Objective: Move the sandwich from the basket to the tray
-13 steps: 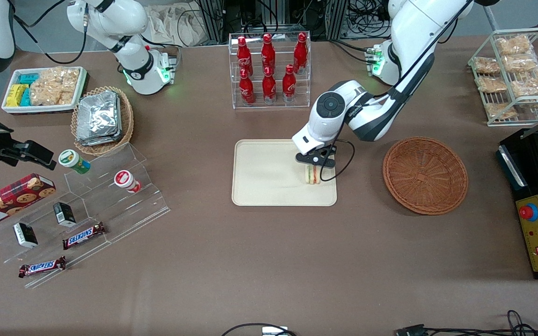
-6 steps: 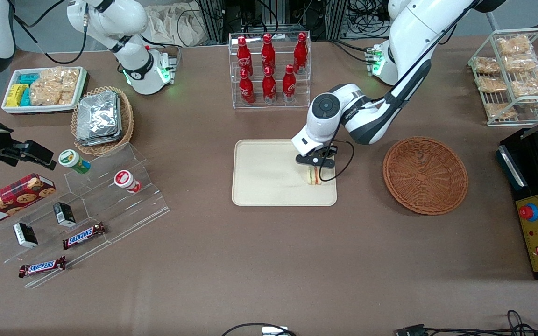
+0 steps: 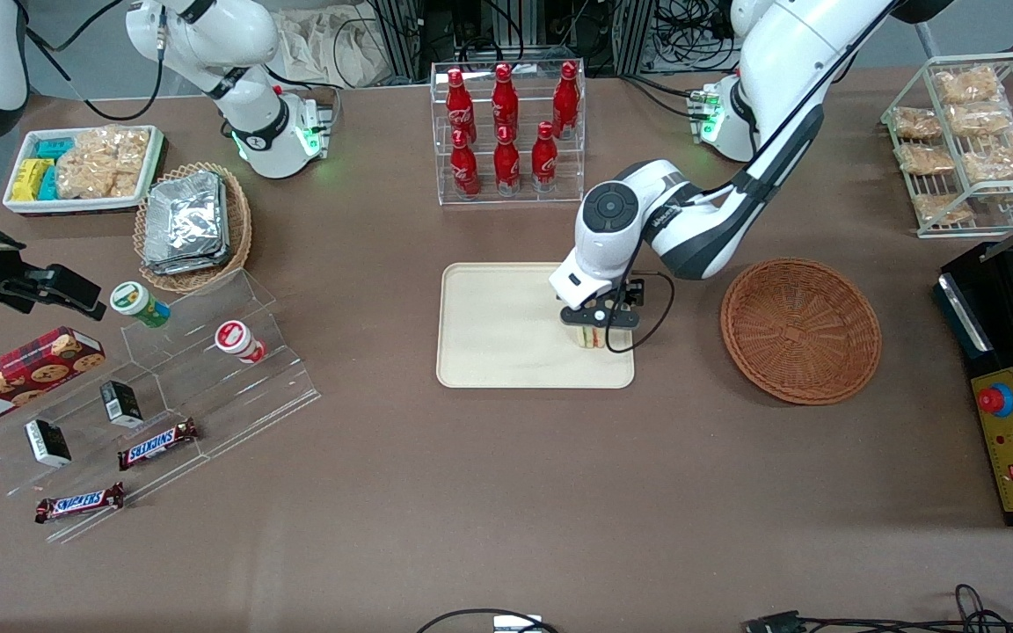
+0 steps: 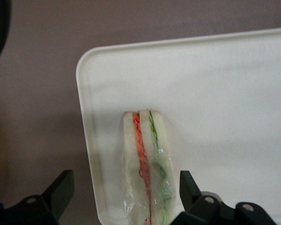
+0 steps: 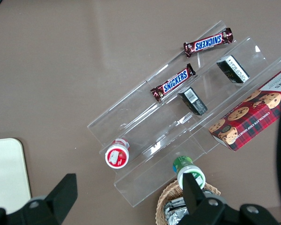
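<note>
The sandwich (image 3: 592,337) is a wrapped wedge of pale bread with red, orange and green layers. It stands on edge on the cream tray (image 3: 489,352), close to the tray's rim on the working arm's side. It also shows in the left wrist view (image 4: 147,164), on the tray (image 4: 225,93). My left gripper (image 3: 596,318) is right above the sandwich and is open. In the left wrist view the gripper (image 4: 124,182) has one finger (image 4: 61,190) on each side of the sandwich, clear of it. The round brown basket (image 3: 801,330) is empty, toward the working arm's end.
A clear rack of red bottles (image 3: 506,132) stands farther from the front camera than the tray. An oval basket of foil packets (image 3: 192,224), a white snack bin (image 3: 84,167) and a clear stepped stand (image 3: 172,387) lie toward the parked arm's end. A wire rack (image 3: 968,141) stands at the working arm's end.
My left gripper's head has shifted a little nearer the front camera and turned over the sandwich. The sandwich stays at about the same spot on the tray.
</note>
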Motion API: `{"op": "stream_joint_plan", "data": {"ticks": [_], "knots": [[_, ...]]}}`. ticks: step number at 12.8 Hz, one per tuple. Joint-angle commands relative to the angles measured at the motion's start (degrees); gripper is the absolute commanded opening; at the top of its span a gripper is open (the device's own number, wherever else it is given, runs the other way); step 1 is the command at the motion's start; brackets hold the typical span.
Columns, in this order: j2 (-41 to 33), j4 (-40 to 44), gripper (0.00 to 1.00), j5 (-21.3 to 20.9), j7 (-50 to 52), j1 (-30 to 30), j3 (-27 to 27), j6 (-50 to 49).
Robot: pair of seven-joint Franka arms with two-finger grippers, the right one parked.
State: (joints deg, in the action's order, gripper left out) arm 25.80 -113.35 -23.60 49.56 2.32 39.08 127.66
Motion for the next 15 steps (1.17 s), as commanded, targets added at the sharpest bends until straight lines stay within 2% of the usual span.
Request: {"op": "stream_joint_plan", "data": {"ticks": [1, 5, 9, 15], "knots": [[-0.3, 5.1, 0.99, -0.6, 1.6, -1.5, 0.0, -4.3], [-3.8, 9.5, 1.0, -0.6, 1.6, -7.4, 0.0, -10.4], [-6.2, 10.3, 1.0, -0.6, 1.1, -12.8, 0.1, -10.9], [-6.5, 13.1, 1.0, -0.2, -0.3, -16.8, 0.4, -13.6]]}}
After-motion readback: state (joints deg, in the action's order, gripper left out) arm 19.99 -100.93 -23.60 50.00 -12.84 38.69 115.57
